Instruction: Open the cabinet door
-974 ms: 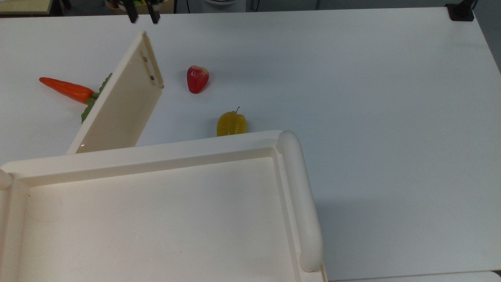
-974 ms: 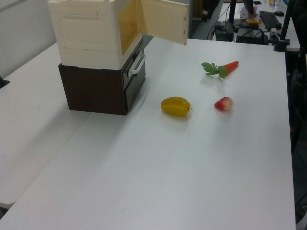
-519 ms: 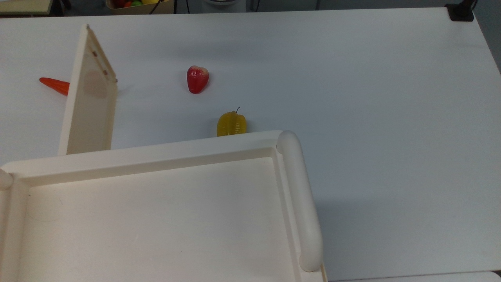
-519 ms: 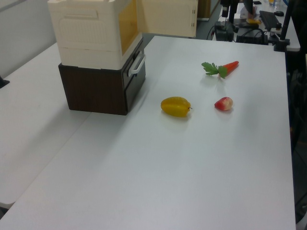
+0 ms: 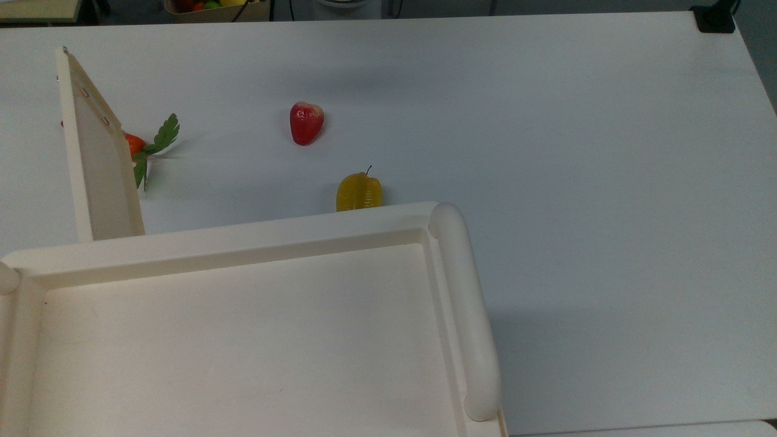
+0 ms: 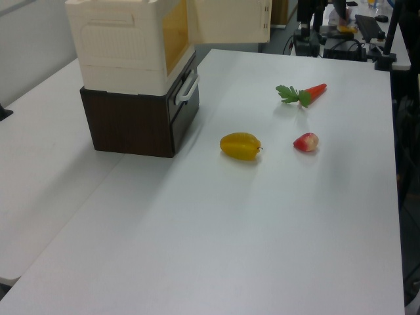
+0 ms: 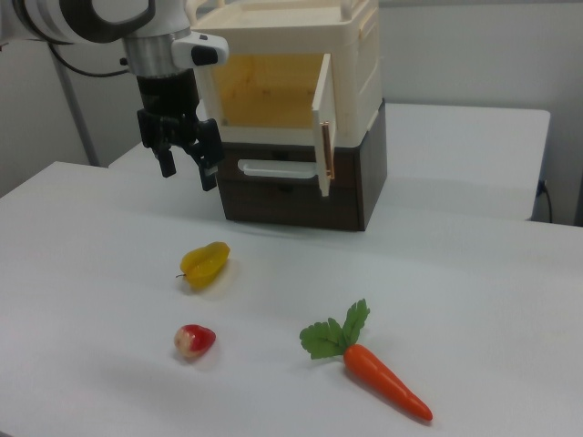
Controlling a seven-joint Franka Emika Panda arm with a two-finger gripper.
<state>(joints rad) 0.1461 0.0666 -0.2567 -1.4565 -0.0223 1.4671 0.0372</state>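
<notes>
Cabinet door (image 7: 322,123) stands swung wide from the cabinet (image 7: 351,55), in the upper middle of the right view, seen nearly edge-on with small reddish fittings along its free edge and the amber-tinted inside of the unit laid bare beside it. In the top view the door (image 5: 97,158) rises at the upper left of the frame as a narrow cream panel, joined at its lower end to the rim of the cabinet's recessed tray-like top (image 5: 243,233), which takes up the lower left. In the left view the door (image 6: 230,21) hangs at the top centre, out from the cabinet (image 6: 121,46) at the upper left, which sits on a dark brown box (image 6: 131,121) with a pale handle on its front.

The gripper (image 7: 188,159) hangs at the upper left of the right view, its jaws released and spread with nothing between them, well apart from the door and above the bench (image 7: 474,300).

On the white bench lie a yellow starfruit (image 7: 204,264), a red fruit (image 7: 194,340) and an orange carrot (image 7: 383,380) with green leaves. In the top view the door hides most of the carrot (image 5: 135,144), while the starfruit (image 5: 359,192) sits just beside the cabinet's rim and the red fruit (image 5: 306,122) lies farther up the frame.
</notes>
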